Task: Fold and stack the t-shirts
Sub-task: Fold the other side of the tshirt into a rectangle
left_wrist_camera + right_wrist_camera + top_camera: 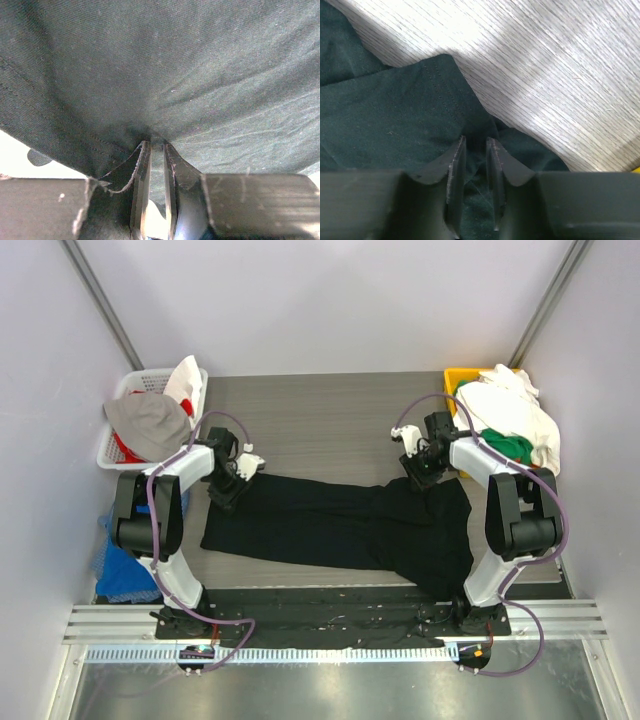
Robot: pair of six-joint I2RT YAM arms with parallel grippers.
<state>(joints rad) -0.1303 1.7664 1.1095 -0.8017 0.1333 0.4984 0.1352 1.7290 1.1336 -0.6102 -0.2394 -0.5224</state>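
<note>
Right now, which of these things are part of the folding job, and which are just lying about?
Job:
black shirt, under the left gripper
right gripper, astride its edge
white shirt and green shirt, piled at the right

Lying about:
basket
grey cloth in it
blue cloth by the left arm

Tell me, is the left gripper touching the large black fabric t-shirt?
Touching. The left wrist view shows the left gripper against the black t-shirt, its fingers slightly open.
</note>
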